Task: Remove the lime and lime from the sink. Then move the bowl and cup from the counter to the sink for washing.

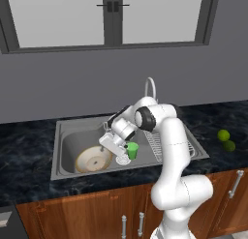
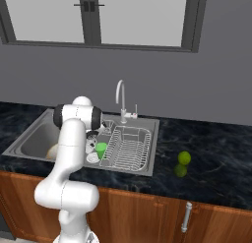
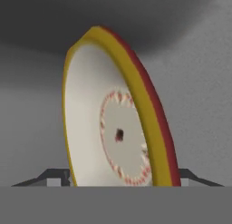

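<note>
The gripper [image 1: 127,154], low at centre frame inside the grey steel sink [image 1: 68,136], stands spread beside the small bright green cup [image 1: 132,150], gripping nothing; the wide tan-rimmed bowl [image 1: 93,159] lies just left of it.

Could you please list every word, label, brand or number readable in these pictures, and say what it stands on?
There is none: no readable text on any surface.
The bowl has only a ring of red-and-white marks around a dark centre dot, a pattern and not lettering.
The cup, limes, counter and sink are unmarked.
</note>
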